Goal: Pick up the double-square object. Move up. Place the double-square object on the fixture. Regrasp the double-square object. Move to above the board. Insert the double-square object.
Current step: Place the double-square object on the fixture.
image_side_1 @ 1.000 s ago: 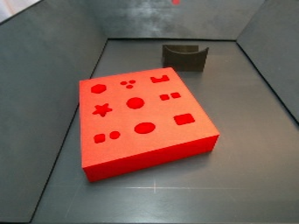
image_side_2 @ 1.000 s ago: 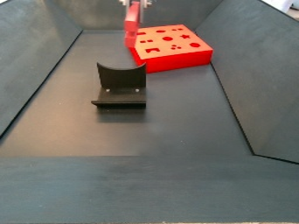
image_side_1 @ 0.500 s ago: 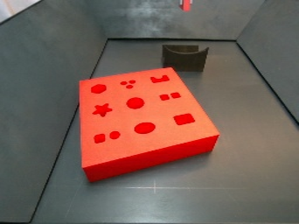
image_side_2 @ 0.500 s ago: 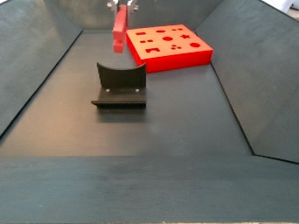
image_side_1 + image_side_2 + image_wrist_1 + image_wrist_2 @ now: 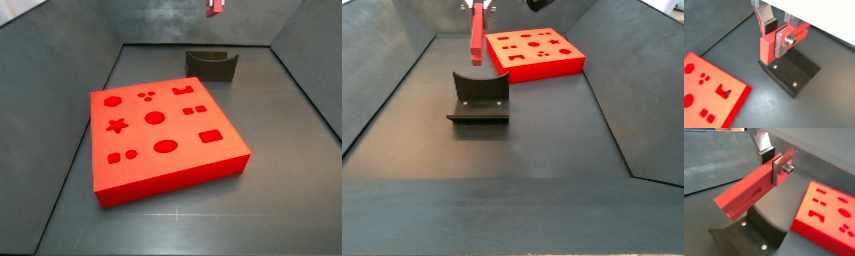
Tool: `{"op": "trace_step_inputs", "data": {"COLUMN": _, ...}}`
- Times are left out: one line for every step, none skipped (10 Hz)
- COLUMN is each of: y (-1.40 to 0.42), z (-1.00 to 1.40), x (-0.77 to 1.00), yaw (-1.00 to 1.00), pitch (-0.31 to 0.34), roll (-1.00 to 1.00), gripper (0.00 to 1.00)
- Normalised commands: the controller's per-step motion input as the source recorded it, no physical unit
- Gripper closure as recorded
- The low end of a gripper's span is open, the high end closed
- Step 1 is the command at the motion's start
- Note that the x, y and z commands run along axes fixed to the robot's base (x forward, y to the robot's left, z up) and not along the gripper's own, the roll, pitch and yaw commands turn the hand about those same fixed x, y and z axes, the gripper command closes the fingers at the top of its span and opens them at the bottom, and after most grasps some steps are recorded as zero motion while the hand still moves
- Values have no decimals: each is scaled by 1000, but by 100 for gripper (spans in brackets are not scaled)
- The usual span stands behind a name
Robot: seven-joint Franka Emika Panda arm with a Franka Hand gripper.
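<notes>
My gripper (image 5: 776,36) is shut on the double-square object (image 5: 766,50), a thin red elongated block that hangs downward from the fingers. In both wrist views the block sits clamped between the silver plates near its upper end (image 5: 744,198). Directly below it is the fixture (image 5: 794,75), dark with a notched top. In a side view the double-square object (image 5: 476,35) hangs upright just above the fixture (image 5: 478,95), its lower end a little clear of the notch. The board (image 5: 536,52), a red slab with shaped cut-outs, lies beyond the fixture. The gripper (image 5: 773,165) itself is mostly cut off in the side views.
Dark sloping walls (image 5: 396,70) enclose the grey floor on both sides. The board (image 5: 160,130) fills the middle of the floor in a side view, with the fixture (image 5: 211,63) near the back wall and the held block's tip (image 5: 215,6) above it.
The gripper carried the double-square object away from the board to a spot over the fixture and a little lower. In the last half second it barely moved.
</notes>
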Motion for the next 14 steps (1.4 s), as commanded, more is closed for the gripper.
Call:
{"op": "trace_step_inputs", "data": {"y": 43, "z": -23, "x": 80, "yaw": -97, "pitch": 163, "roll": -1000, "gripper": 100}}
{"op": "trace_step_inputs", "data": {"y": 47, "z": -24, "x": 91, "yaw": -127, "pitch": 170, "roll": -950, "gripper": 100}}
{"op": "trace_step_inputs", "data": {"y": 48, "z": -26, "x": 92, "yaw": -135, "pitch": 147, "roll": -787, "gripper": 100}}
{"op": "trace_step_inputs", "data": {"y": 48, "z": -21, "x": 90, "yaw": -140, "pitch": 118, "roll": -623, "gripper": 100}}
{"op": "trace_step_inputs", "data": {"y": 49, "z": -21, "x": 84, "yaw": -139, "pitch": 91, "roll": -457, "gripper": 100}}
{"op": "trace_step_inputs", "data": {"y": 36, "z": -16, "x": 78, "yaw": -133, "pitch": 61, "roll": -266, "gripper": 100}}
{"op": "trace_step_inputs", "data": {"y": 133, "z": -1000, "x": 131, "yaw": -102, "pitch": 187, "roll": -1000, "gripper": 100}}
{"op": "trace_step_inputs", "data": {"y": 141, "z": -1000, "x": 138, "yaw": -121, "pitch": 170, "roll": -1000, "gripper": 100}}
{"op": "trace_step_inputs", "data": {"y": 142, "z": -1000, "x": 146, "yaw": -140, "pitch": 184, "roll": -977, "gripper": 100}}
{"op": "trace_step_inputs", "data": {"y": 136, "z": -1000, "x": 165, "yaw": -159, "pitch": 166, "roll": -788, "gripper": 100}}
{"op": "trace_step_inputs", "data": {"y": 140, "z": -1000, "x": 174, "yaw": -173, "pitch": 136, "roll": -631, "gripper": 100}}
{"op": "trace_step_inputs", "data": {"y": 142, "z": -1000, "x": 179, "yaw": -185, "pitch": 95, "roll": -425, "gripper": 100}}
{"op": "trace_step_inputs", "data": {"y": 141, "z": -1000, "x": 181, "yaw": -184, "pitch": 79, "roll": -320, "gripper": 100}}
{"op": "trace_step_inputs", "data": {"y": 131, "z": -1000, "x": 186, "yaw": -172, "pitch": 41, "roll": -206, "gripper": 100}}
